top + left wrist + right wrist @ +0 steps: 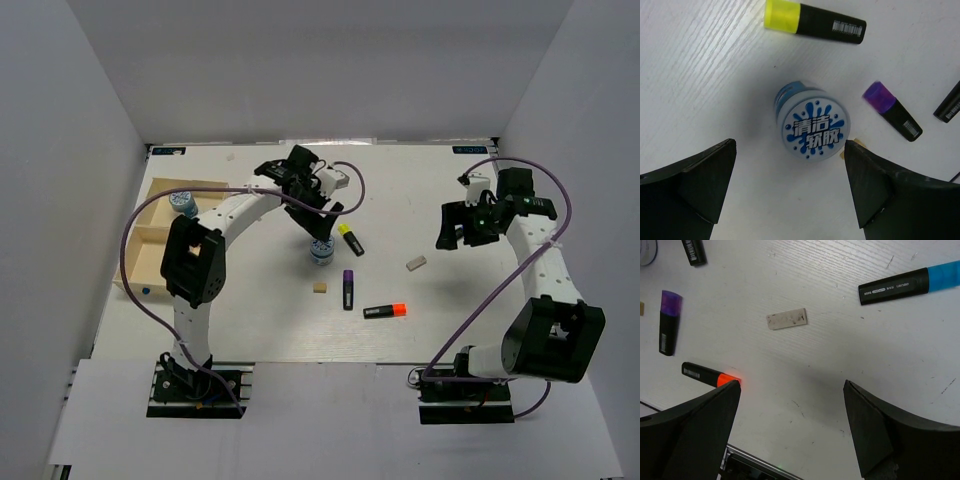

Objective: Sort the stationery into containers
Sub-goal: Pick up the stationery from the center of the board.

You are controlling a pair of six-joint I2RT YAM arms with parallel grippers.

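Orange highlighter [385,311] lies nearest you, crosswise, cap right; purple highlighter [348,289] runs near-to-far, cap away. Your left jaws hang released either side of the upright jar [811,127], not touching it. Right jaws gape over bare desk [805,365]. Tray [145,265] sits by the desk's left edge, well apart.

White wood-grain table [262,322], pale grey walls [320,70] on three sides, white sheet [330,425] at near edge.
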